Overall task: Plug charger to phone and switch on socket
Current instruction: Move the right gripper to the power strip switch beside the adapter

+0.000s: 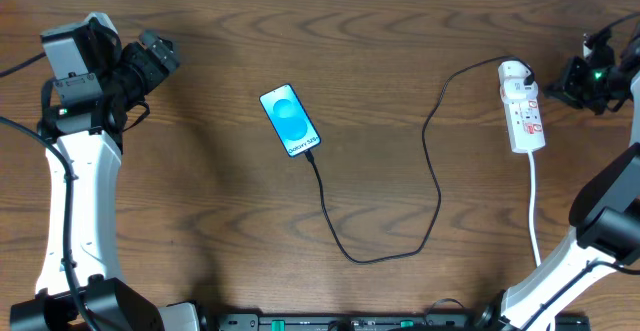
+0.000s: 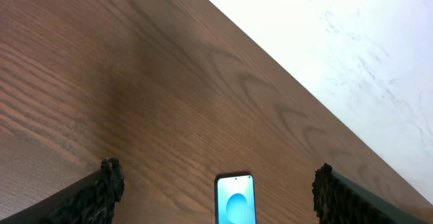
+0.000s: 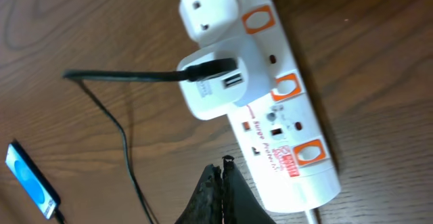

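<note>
The phone (image 1: pixel 288 121) lies face up mid-table with its blue screen lit, and it also shows in the left wrist view (image 2: pixel 235 200) and the right wrist view (image 3: pixel 30 180). The charger, a thin black cable (image 1: pixel 436 186), runs from the phone's lower end in a loop to a white adapter (image 3: pixel 216 82) seated in the socket (image 1: pixel 523 111). My right gripper (image 3: pixel 224 166) is shut with nothing in it, its tips just beside the socket (image 3: pixel 270 95). My left gripper (image 2: pixel 218 180) hangs open well above the table at far left, fingers (image 2: pixel 105 190) wide apart.
The socket's white lead (image 1: pixel 533 201) runs toward the front edge. The table's far edge (image 2: pixel 291 75) meets a white floor. Both arm bases stand at the front corners.
</note>
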Action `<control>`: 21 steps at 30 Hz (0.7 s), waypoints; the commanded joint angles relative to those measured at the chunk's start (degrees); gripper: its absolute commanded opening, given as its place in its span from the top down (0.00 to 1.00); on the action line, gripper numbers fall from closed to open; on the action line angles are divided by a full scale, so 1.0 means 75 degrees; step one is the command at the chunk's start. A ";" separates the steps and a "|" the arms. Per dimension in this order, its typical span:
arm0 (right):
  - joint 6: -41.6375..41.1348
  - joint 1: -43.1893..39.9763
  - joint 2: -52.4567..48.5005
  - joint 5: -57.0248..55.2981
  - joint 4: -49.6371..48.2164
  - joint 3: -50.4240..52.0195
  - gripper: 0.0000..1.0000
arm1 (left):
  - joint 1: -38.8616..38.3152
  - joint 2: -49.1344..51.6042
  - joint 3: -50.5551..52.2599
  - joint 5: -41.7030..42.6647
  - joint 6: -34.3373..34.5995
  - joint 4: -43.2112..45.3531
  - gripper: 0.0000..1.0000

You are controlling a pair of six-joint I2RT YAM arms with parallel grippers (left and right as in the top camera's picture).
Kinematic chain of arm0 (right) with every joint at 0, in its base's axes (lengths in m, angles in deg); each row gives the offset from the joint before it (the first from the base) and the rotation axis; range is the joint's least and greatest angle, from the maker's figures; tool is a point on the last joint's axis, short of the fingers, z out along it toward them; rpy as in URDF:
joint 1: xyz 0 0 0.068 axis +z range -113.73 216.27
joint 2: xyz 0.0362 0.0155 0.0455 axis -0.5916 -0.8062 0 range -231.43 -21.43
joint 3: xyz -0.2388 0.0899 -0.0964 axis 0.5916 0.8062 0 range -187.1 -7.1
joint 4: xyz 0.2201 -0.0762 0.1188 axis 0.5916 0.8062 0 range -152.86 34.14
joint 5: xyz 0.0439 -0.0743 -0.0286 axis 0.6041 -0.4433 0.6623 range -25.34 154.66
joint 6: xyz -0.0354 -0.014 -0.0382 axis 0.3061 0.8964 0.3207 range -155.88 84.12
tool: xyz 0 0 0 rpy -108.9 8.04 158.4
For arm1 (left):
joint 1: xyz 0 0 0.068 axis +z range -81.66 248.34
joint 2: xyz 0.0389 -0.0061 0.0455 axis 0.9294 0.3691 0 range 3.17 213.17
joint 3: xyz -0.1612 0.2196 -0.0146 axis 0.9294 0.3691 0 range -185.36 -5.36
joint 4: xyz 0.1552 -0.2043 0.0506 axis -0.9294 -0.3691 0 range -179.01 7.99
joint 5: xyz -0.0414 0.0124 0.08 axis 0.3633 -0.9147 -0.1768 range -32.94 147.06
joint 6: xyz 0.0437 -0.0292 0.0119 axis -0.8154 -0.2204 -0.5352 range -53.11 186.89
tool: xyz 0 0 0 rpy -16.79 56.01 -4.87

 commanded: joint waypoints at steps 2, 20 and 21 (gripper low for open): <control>0.0417 -0.0146 -0.0425 0.0044 -0.0047 -0.0055 0.99 | 0.0026 -0.0006 -0.0055 -0.0099 -0.0160 -0.0017 0.09; 0.0705 -0.0181 -0.1396 -0.0093 -0.0787 -0.0052 0.99 | 0.0026 -0.0006 -0.0055 -0.0099 -0.0160 -0.0017 0.09; 0.0638 -0.0181 -0.1445 -0.0093 -0.0831 -0.0052 0.99 | 0.0026 -0.0006 -0.0055 -0.0099 -0.0160 -0.0017 0.09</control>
